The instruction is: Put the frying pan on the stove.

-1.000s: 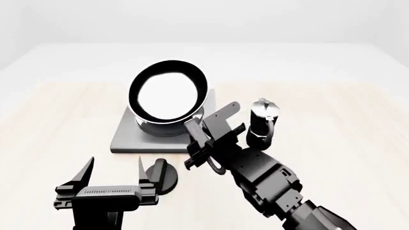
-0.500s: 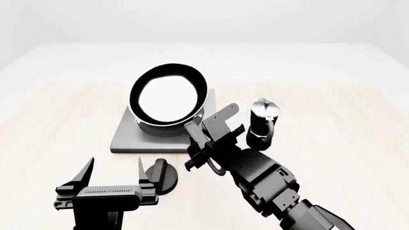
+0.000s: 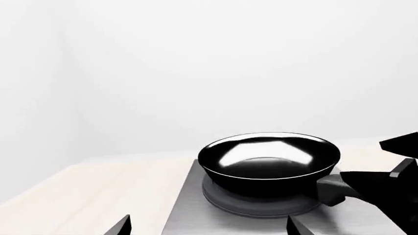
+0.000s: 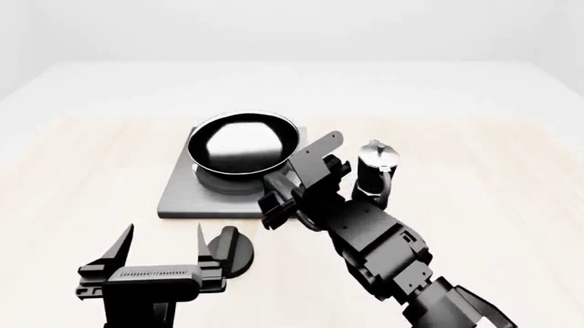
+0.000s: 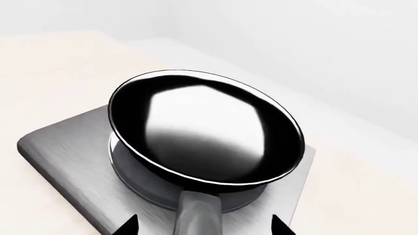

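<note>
The glossy black frying pan (image 4: 242,143) sits level on the raised dark rings of the grey stove (image 4: 178,195). My right gripper (image 4: 290,179) is at the pan's near right side, over its handle, which is hidden in the head view. In the right wrist view the grey handle (image 5: 196,213) runs between the fingertips of my right gripper (image 5: 203,226), which stand wide apart and clear of it: open. The pan (image 5: 202,129) rests on the stove (image 5: 58,147). My left gripper (image 4: 164,236) is open and empty, low at the front left. It faces the pan (image 3: 269,161) and the stove (image 3: 196,210).
A black-and-silver moka pot (image 4: 374,174) stands right of my right gripper. A small round black knob (image 4: 228,249) lies on the table beside my left gripper. The light wooden table (image 4: 82,157) extends on all sides of the stove.
The pan has tipped down from a steep tilt to lie level on the stove's rings. My right gripper has turned and shifted with it. The left arm has not moved.
</note>
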Controlling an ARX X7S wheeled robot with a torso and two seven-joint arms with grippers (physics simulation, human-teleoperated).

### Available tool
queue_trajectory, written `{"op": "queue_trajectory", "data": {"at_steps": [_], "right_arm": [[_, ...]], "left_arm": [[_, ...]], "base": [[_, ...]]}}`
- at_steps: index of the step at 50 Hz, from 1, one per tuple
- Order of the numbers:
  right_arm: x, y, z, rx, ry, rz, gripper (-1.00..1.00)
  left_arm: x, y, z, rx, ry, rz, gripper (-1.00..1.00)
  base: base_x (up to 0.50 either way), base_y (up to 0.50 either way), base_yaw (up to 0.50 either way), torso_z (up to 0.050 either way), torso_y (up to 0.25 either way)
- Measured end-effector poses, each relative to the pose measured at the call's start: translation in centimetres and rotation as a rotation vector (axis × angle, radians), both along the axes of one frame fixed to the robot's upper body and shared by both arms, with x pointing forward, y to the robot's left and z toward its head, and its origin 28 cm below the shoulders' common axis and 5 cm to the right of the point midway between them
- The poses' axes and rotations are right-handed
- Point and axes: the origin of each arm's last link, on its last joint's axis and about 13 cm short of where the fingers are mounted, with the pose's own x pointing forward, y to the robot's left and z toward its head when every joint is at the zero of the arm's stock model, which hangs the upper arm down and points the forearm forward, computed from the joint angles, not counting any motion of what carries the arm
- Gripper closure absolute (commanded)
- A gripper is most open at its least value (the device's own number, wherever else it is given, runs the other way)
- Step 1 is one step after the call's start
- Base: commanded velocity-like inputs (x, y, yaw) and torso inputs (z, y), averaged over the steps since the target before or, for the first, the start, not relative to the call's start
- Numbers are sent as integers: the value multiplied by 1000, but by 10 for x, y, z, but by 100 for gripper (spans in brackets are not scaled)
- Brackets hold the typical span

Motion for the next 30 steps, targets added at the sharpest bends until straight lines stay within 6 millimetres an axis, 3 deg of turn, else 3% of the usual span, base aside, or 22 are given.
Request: {"op": "queue_trajectory", "data": {"at_steps": [16, 30], "right_arm": [[-8, -6, 15, 49, -80, -29, -100], [-32, -23, 35, 168, -229, -124, -100]], "left_arm": [[4, 0, 5, 8, -11, 3, -100], [8, 0, 16, 19, -37, 6, -100]], "base": [[0, 0, 0, 0, 0], [0, 0, 0, 0, 0]]}}
